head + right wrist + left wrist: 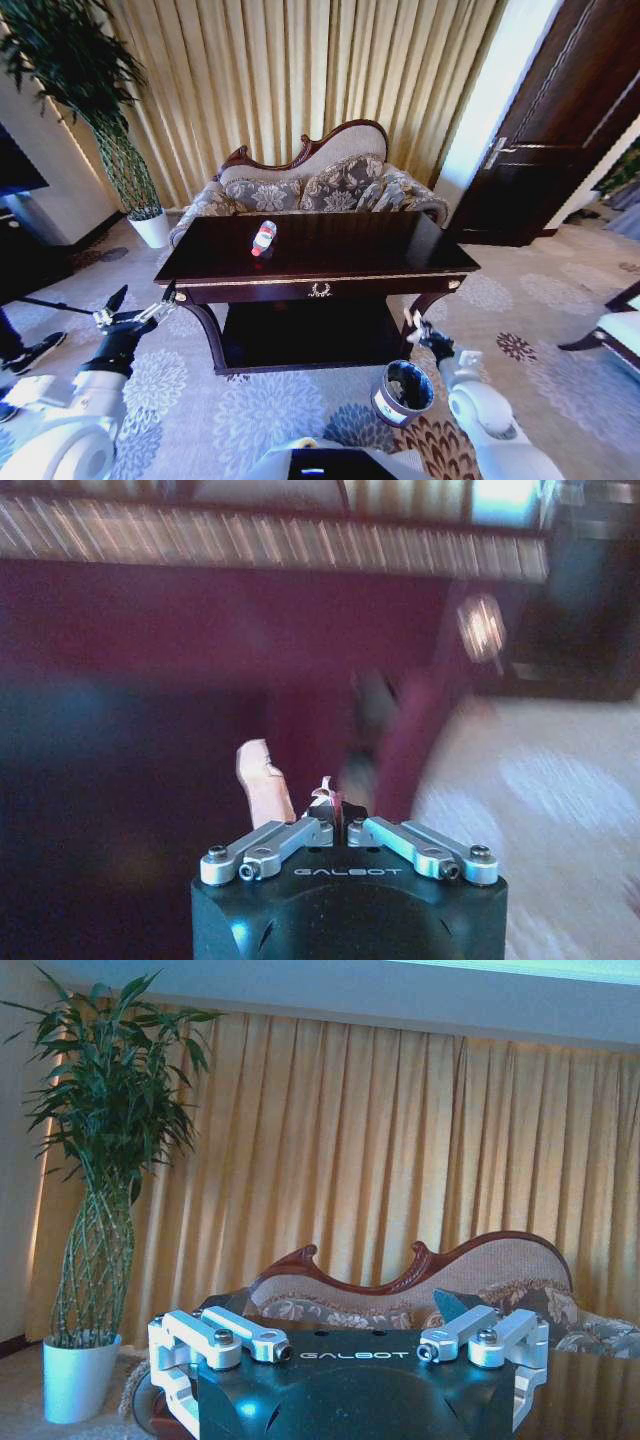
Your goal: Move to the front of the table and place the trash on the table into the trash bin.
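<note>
The dark glossy table (400, 262) with gold trim stands straight ahead. A clear plastic bottle (264, 238) with a red label and white cap, one piece of the trash, lies on its top left of centre. The grey trash bin (403, 392) with a black liner sits on the carpet by the table's front right leg. My right gripper (414, 324) hangs just above the bin beside that leg. It is shut (333, 802), and a tan scrap (262, 776) sticks out from its fingertips. My left gripper (142, 301) is open off the table's front left corner, its jaws spread (350, 1348).
A patterned sofa (320, 185) stands behind the table against gold curtains. A tall plant in a white pot (152, 228) is at the back left and a dark door (560, 130) at the right. A chair edge (620, 325) shows far right. Open carpet lies around the bin.
</note>
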